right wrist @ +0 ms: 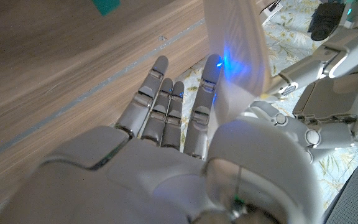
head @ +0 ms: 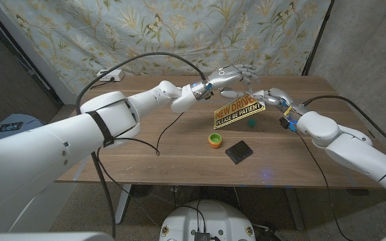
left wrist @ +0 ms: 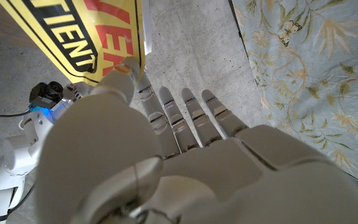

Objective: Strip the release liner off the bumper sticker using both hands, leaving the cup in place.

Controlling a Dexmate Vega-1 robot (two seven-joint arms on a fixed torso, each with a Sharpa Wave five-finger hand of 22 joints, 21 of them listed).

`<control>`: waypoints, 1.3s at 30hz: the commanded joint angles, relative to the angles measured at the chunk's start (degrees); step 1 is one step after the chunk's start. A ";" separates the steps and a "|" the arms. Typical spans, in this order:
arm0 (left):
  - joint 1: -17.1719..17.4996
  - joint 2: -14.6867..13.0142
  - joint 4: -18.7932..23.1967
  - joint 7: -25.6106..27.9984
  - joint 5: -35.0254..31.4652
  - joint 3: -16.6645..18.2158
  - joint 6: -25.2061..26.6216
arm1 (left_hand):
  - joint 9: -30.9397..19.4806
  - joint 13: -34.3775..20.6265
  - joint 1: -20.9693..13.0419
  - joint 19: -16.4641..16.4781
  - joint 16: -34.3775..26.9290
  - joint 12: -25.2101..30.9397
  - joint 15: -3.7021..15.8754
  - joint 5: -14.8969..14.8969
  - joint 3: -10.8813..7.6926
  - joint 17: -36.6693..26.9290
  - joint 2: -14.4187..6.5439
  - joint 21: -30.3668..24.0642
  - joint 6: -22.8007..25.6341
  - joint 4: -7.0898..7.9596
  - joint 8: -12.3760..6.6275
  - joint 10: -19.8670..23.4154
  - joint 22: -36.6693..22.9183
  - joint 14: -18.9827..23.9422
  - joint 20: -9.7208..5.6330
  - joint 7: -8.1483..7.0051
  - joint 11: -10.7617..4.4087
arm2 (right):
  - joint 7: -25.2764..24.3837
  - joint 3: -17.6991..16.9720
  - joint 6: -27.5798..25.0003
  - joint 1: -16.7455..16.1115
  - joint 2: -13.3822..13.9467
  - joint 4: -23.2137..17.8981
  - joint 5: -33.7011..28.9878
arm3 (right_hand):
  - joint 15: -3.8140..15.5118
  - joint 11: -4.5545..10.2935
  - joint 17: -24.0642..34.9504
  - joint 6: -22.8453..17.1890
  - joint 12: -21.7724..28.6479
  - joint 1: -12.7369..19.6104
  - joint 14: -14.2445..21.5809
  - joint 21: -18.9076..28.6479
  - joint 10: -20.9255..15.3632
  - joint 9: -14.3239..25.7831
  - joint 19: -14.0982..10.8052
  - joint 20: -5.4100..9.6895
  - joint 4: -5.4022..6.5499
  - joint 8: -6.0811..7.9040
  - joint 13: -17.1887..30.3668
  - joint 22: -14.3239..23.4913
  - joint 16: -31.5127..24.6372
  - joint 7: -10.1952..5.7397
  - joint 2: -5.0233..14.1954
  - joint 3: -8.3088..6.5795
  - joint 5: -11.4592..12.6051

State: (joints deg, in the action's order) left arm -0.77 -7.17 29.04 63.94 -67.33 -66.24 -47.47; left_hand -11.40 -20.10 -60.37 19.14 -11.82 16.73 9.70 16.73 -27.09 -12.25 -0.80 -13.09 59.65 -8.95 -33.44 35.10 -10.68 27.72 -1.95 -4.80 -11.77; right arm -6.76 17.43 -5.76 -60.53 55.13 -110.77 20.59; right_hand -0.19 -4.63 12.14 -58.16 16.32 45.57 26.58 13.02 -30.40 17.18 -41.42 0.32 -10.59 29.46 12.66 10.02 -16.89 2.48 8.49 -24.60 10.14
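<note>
Floral curtain behind a wooden worktop [head: 146,150]; the yellow bumper sticker [head: 238,111] hangs in mid-air at upper centre.
The left hand [head: 228,75] pinches its top edge and the right hand [head: 268,98] its right end; a weak pinch could drop it onto the orange-and-green cup [head: 215,140] below.

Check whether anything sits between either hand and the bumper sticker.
Nothing visible does. The bumper sticker is lifted above the table, held between the left hand and the right hand. The cup and black pad sit nearer the table's front edge.
</note>
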 commanded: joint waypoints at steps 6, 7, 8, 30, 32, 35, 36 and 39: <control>0.69 -1.28 1.77 0.06 -2.59 2.17 0.24 | -1.91 -0.12 -0.15 -0.43 -0.10 -0.07 0.78 -0.25 -0.56 -0.13 -0.42 0.16 0.15 0.10 -5.59 -0.27 -0.13 -0.63 0.17 0.18 -0.03 | -1.01 1.71 -2.07 2.11 -0.79 -0.23 -3.56 | 1.88 0.83 0.73 -0.94 0.44 1.90 1.74 0.57 -2.11 1.34 -1.29 1.44 0.82 1.64 0.19 0.22 -1.16 0.53 -0.16 0.37 0.30; 0.72 -1.36 1.87 0.06 -2.72 2.24 0.26 | -1.92 -0.12 -0.16 -0.42 -0.10 -0.08 0.81 -0.26 -0.56 -0.12 -0.39 0.16 0.10 0.08 -5.59 -0.26 -0.13 -0.62 0.16 0.15 -0.03 | -1.10 1.77 -2.21 2.16 -0.83 -0.30 -3.72 | 2.06 0.95 0.82 -1.01 0.36 1.93 1.84 0.56 -2.15 1.49 -1.31 1.62 0.95 1.82 0.19 0.23 -1.26 0.51 -0.16 0.52 0.34; 0.74 -1.44 1.95 0.06 -2.84 2.30 0.29 | -1.92 -0.13 -0.19 -0.44 -0.09 -0.09 0.83 -0.26 -0.58 -0.10 -0.35 0.16 0.14 0.04 -5.61 -0.27 -0.14 -0.60 0.18 0.22 -0.03 | -1.23 1.78 -2.49 2.19 -0.90 -0.42 -3.76 | 2.21 1.00 0.88 -1.11 0.35 1.95 1.99 0.56 -2.23 1.57 -1.34 1.72 1.02 1.93 0.19 0.24 -1.36 0.49 -0.14 0.59 0.37; 2.08 -2.72 4.76 0.06 -5.93 5.33 0.39 | -1.79 -0.25 -0.20 -0.55 -0.09 -0.23 0.80 -0.46 -0.74 -0.08 -0.41 0.22 0.03 -0.02 -5.78 -0.25 -0.15 -0.63 0.24 0.22 -0.03 | -2.66 2.28 -5.75 3.44 -0.96 -0.50 -6.14 | 3.24 1.39 2.02 -0.98 0.06 2.71 3.70 0.80 -4.06 2.95 -2.27 2.33 1.66 3.30 0.19 0.40 -2.85 1.07 0.12 1.89 0.96; 2.35 -3.02 5.36 0.06 -6.16 5.71 0.32 | -1.80 -0.26 -0.21 -0.57 -0.08 -0.25 0.82 -0.47 -0.78 -0.06 -0.38 0.23 -0.03 -0.03 -5.79 -0.25 -0.15 -0.61 0.24 0.21 -0.02 | -2.69 2.30 -6.22 3.64 -1.04 -0.43 -6.14 | 3.27 1.39 2.04 -0.87 0.00 2.77 3.69 0.78 -4.08 2.95 -2.26 2.35 1.67 3.29 0.19 0.40 -2.85 0.95 0.12 1.93 0.99; 2.81 -3.49 6.26 0.06 -6.31 6.35 0.09 | -1.80 -0.28 -0.19 -0.57 -0.10 -0.24 0.84 -0.50 -0.81 -0.08 -0.44 0.23 0.00 -0.01 -5.84 -0.20 -0.15 -0.57 0.41 0.19 -0.03 | -2.55 2.50 -6.18 3.89 -0.92 -0.20 -6.54 | 3.45 1.57 2.10 -0.88 -0.08 2.84 3.77 0.78 -4.11 2.99 -2.29 2.36 1.71 3.38 0.19 0.41 -2.91 0.97 0.13 2.01 1.04; 2.94 -3.65 6.55 0.06 -6.39 6.51 0.01 | -1.80 -0.29 -0.21 -0.54 -0.10 -0.27 0.80 -0.51 -0.82 -0.07 -0.42 0.21 -0.08 -0.03 -5.83 -0.24 -0.15 -0.57 0.42 0.23 -0.02 | -2.65 2.52 -6.53 3.94 -0.97 -0.29 -6.56 | 3.47 1.52 2.06 -0.89 -0.06 2.84 3.81 0.78 -4.25 2.94 -2.29 2.38 1.71 3.38 0.19 0.41 -2.88 0.92 0.07 2.03 1.05; 3.38 -4.15 7.53 0.06 -6.60 6.92 -0.04 | -1.74 -0.31 -0.20 -0.57 -0.09 -0.29 0.77 -0.53 -0.87 -0.06 -0.40 0.23 -0.13 -0.04 -5.83 -0.22 -0.15 -0.54 0.18 0.18 -0.03 | -2.61 2.67 -6.71 4.19 -1.04 -0.14 -6.72 | 3.55 1.51 2.08 -0.89 -0.15 2.86 3.80 0.77 -4.24 2.92 -2.29 2.39 1.78 3.41 0.19 0.41 -2.86 0.92 0.12 2.06 1.09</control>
State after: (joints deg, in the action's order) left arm 1.37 -10.01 33.94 64.01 -72.88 -61.08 -47.06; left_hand -11.44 -20.08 -60.46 18.82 -11.82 16.52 9.70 16.30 -27.59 -12.27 -0.72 -13.09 59.41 -8.93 -33.47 35.10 -10.68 27.71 -1.63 -4.82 -11.77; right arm -9.23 19.68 -11.39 -57.19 54.17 -111.40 14.75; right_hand 2.74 -3.12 13.99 -58.96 16.31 47.89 30.12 13.69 -34.17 19.94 -43.25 2.58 -8.75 32.52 12.65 10.28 -19.51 3.28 8.54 -22.76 10.81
